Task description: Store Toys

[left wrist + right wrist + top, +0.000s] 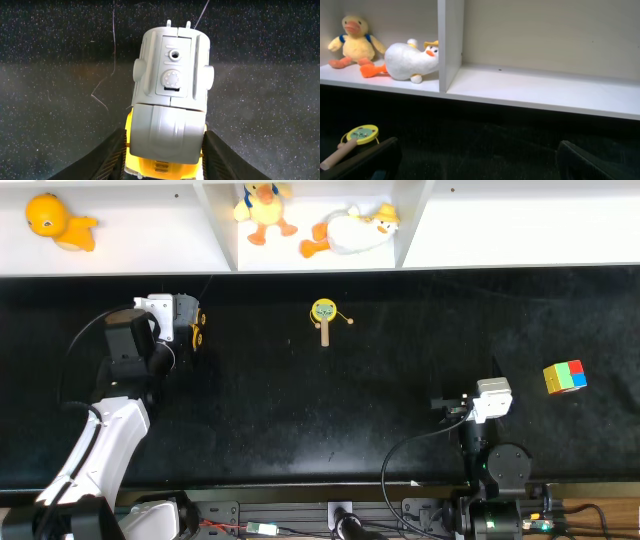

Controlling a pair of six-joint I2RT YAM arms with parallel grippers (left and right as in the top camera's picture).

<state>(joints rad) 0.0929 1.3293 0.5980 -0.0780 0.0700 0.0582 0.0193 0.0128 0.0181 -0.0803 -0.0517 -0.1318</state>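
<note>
left pincer [177,320] holds a grey-and-yellow toy truck [199,330] near the shelf [130,258].

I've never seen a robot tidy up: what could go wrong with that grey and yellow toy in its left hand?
The left hand grips the toy truck only at its yellow end, with the grey drum jutting out, so it might tilt or slip. The middle compartment of the shelf holds a yellow duck and a white goose; pushed in there, the truck could knock them.

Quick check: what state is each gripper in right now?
Left gripper: closed on the grey and yellow toy truck.
Right gripper: open, holding nothing.
</note>
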